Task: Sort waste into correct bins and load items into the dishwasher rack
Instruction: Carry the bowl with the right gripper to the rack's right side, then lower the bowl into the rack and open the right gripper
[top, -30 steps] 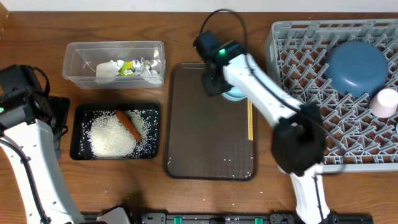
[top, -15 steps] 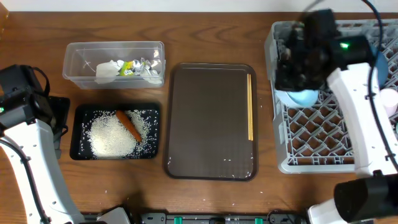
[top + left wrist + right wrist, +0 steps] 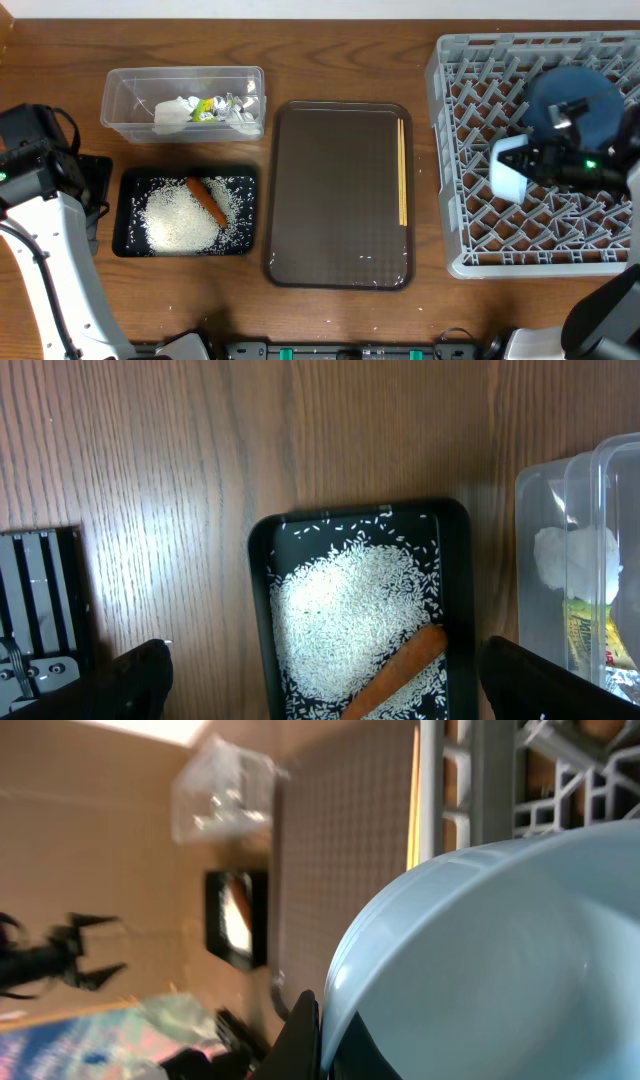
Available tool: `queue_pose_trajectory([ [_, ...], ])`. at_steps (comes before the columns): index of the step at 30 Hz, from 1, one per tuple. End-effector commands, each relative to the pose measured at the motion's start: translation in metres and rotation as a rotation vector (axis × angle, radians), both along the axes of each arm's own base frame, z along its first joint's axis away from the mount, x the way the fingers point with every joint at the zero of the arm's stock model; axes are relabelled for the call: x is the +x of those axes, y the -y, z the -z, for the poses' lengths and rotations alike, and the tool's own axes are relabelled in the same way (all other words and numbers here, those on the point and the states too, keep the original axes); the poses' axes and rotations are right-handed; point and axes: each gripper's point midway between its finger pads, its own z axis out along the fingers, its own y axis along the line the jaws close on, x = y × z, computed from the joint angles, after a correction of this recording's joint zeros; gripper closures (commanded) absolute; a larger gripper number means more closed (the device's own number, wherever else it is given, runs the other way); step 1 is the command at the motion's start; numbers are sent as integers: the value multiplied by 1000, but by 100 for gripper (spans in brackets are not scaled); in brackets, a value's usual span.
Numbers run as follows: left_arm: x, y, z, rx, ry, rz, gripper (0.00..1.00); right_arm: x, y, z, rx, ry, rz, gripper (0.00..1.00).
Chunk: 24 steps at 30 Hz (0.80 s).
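Note:
My right gripper (image 3: 524, 166) is shut on the rim of the small light blue bowl (image 3: 507, 168), which hangs on its side over the left-middle of the grey dishwasher rack (image 3: 470, 235). In the right wrist view the bowl (image 3: 500, 950) fills the lower right of the frame, its rim pinched at my right gripper (image 3: 322, 1032). The dark blue bowl (image 3: 575, 104) lies in the rack's back right. The chopsticks (image 3: 402, 180) rest along the right edge of the brown serving tray (image 3: 335, 200). My left gripper (image 3: 325, 665) stands open above the black tray (image 3: 258, 610), which holds rice (image 3: 345, 610) and a carrot (image 3: 400, 668).
The clear tub (image 3: 185, 100) at the back left holds the crumpled napkin (image 3: 172, 113) and foil wrappers (image 3: 222, 106). The black tray (image 3: 128, 212) sits just in front of it. The left arm (image 3: 40, 170) stands at the table's left edge, beside a dark stand (image 3: 40, 610).
The right arm has swung the bowl from the back of the brown tray over to the rack and turned it on its side. The left arm has stayed put.

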Motion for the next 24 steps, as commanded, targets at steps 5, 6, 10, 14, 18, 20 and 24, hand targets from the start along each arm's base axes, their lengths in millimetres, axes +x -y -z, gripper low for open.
queue_pose_trajectory([
  [5,-1,-2,-1,5,-7,2,1,0,23,-12,125,186,82,99],
  [6,0,-2,-1,5,-7,3,1,1,26,-12,135,202,93,99],
  [10,0,-2,-1,5,-7,3,1,7,36,-10,198,252,129,99],
  [14,-1,-2,-1,5,-7,2,1,16,40,-6,246,289,133,99],
  [18,-1,-2,-1,5,-7,2,1,23,44,1,325,262,149,99],
  [20,-1,-2,-1,5,-7,2,1,24,45,9,337,238,155,99],
  [24,-1,-2,-1,5,-7,2,1,25,46,21,352,201,162,99],
])
